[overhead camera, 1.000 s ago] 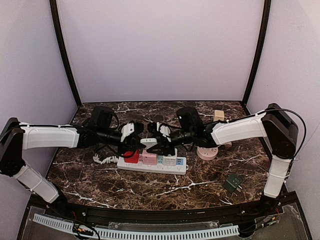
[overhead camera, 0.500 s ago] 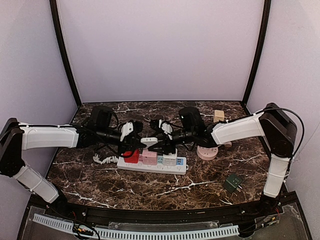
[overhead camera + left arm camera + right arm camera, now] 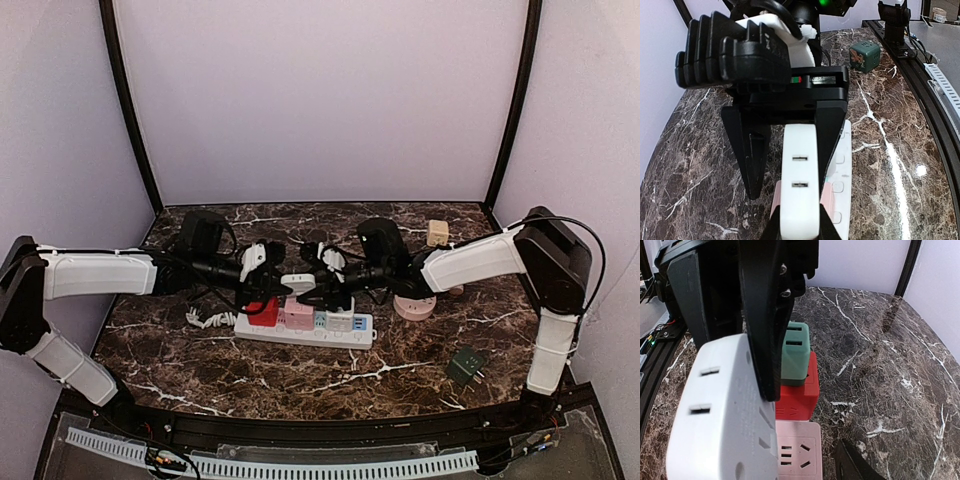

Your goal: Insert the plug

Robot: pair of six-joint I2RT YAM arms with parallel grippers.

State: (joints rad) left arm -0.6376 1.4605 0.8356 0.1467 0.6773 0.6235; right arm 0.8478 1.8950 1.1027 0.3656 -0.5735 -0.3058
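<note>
The left gripper (image 3: 276,282) is clamped shut on the white plug (image 3: 297,284), holding it just over the power strip (image 3: 352,330) on the table (image 3: 400,372) — directly beneath sit a red adapter (image 3: 263,313) and a pink adapter (image 3: 297,317). Facing it, the right gripper (image 3: 323,284) stands open — jaws spread at the plug's other side, not gripping it.

left pincer (image 3: 799,231) clamps white plug (image 3: 800,185) | power strip (image 3: 842,167) beneath | green cube adapter (image 3: 865,52) beyond
</note>
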